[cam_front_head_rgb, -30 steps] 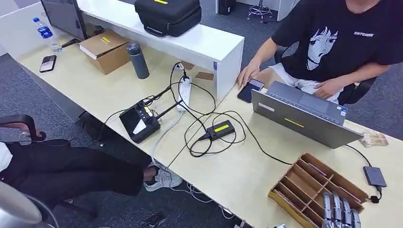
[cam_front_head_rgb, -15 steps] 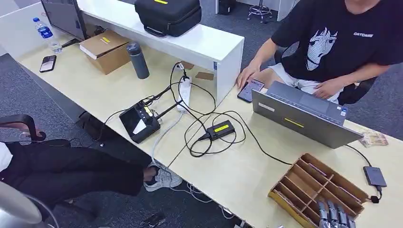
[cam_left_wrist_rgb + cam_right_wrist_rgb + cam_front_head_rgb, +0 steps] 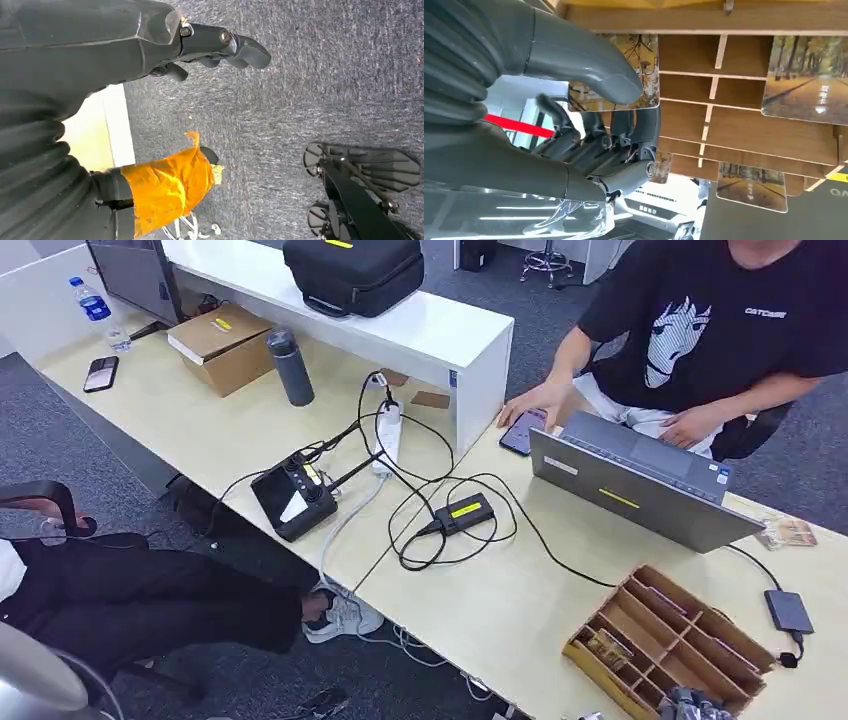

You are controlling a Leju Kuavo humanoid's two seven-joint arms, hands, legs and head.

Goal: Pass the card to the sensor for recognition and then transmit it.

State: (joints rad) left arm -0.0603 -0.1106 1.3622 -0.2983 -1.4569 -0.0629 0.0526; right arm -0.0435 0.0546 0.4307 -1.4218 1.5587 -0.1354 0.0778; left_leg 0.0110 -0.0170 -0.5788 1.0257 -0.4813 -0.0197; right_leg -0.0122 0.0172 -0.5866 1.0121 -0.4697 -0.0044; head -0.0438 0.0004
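Observation:
A wooden divided tray [image 3: 600, 670] sits on the desk at the lower right, with picture cards [image 3: 605, 647] in its slots. My right hand [image 3: 690, 706] shows at the bottom edge, at the tray's near side. In the right wrist view the right hand [image 3: 599, 130] is close over the tray [image 3: 744, 120]; its thumb [image 3: 594, 70] and fingers are apart, with a tree-picture card [image 3: 646, 55] between them. Other cards [image 3: 806, 80] lean in nearby slots. My left hand [image 3: 220, 45] hangs over grey carpet, holding nothing.
A small black box with a yellow label [image 3: 462, 511] lies mid-desk among black cables. A person sits behind an open laptop [image 3: 640, 485], one hand on a phone [image 3: 522, 432]. A black handheld controller [image 3: 295, 498], a power strip [image 3: 388, 435] and a chair base [image 3: 360, 190] are nearby.
My right hand has drawn back and down from over the tray toward the picture's bottom edge. The person's hand has shifted on the phone.

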